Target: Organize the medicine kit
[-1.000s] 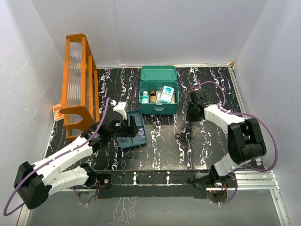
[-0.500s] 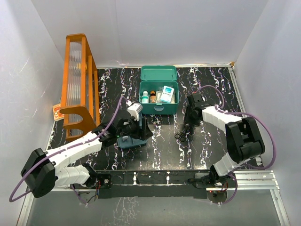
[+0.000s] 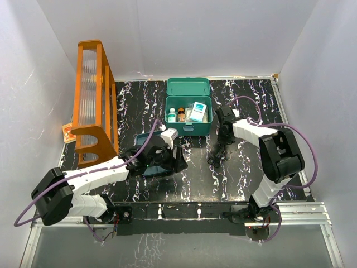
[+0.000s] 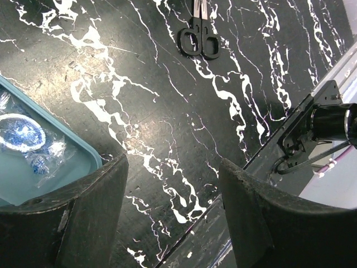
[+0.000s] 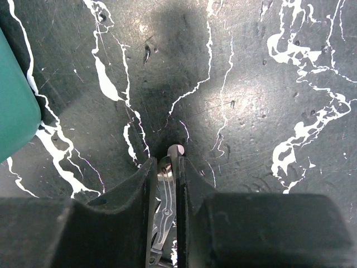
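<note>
the medicine kit (image 3: 201, 128) stands open just beyond and to the left of the right claw (image 5: 166, 164), lid thrown back. two small bottles (image 3: 176, 115) and a white-and-blue box (image 3: 198, 110) are already inside, so part of the sorting looks done. the right claw is pinched nearly shut on the metal blades of the scissors (image 4: 198, 30), black handles trailing back toward the arm bases. i'd call this the pickup of the next item, though whether it is off the counter (image 3: 195, 178) i can't tell. the left claw (image 4: 172, 178) has its jaws wide apart and holds nothing, with the blue-teal tray (image 4: 61, 178) under its left finger. a wrapped packet (image 4: 25, 139) lies in that tray, so packet, scissors and closing the lid look like what's left. on to the views: only the right wrist camera shows the blade tip poking out between the fingers and a teal corner of the kit off to that claw's left. only the left wrist camera shows the packet; it and the overhead both show the scissor handles well ahead of the left claw. only the overhead shows the kit's contents and the orange rack (image 3: 92, 100) away to the left claw's left.
</note>
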Controlling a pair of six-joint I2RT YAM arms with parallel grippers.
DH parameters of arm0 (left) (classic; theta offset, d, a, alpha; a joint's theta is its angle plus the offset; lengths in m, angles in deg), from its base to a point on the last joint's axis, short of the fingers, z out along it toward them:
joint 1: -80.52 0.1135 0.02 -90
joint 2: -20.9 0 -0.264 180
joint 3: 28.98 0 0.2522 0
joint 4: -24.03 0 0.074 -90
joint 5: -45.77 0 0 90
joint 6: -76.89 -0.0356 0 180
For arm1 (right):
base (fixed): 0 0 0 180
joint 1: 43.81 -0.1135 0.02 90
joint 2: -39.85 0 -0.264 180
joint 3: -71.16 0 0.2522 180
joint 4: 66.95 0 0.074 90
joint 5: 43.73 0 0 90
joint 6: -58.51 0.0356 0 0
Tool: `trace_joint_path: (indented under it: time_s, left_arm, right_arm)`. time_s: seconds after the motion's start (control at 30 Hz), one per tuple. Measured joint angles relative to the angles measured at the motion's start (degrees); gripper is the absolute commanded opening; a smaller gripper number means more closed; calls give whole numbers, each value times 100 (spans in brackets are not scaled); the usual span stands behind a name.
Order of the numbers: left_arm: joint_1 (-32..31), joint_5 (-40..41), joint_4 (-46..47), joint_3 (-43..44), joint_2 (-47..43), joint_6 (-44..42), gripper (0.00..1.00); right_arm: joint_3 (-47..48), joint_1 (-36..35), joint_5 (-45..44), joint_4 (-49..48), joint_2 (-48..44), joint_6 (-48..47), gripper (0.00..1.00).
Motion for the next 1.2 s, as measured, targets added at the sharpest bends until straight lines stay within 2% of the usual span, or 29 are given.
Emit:
trace_joint_path:
  time_s: [0.2, 0.37, 0.67, 1.2]
  left_arm:
    - [-85, 146, 15, 42, 232, 4, 72]
    - [-160, 186, 87, 52, 400, 2, 77]
    - [-363, 160, 492, 186, 975, 2, 77]
    - [-1084, 87, 1075, 699, 2367, 26, 74]
  right_arm:
    - [-122, -28, -48, -94, -122, 24, 13]
    - [-481, -33, 256, -122, -566, 20, 13]
    - [-1172, -55, 1119, -636, -1414, 109, 14]
    - [-1884, -61, 2079, -1342, -1843, 341, 14]
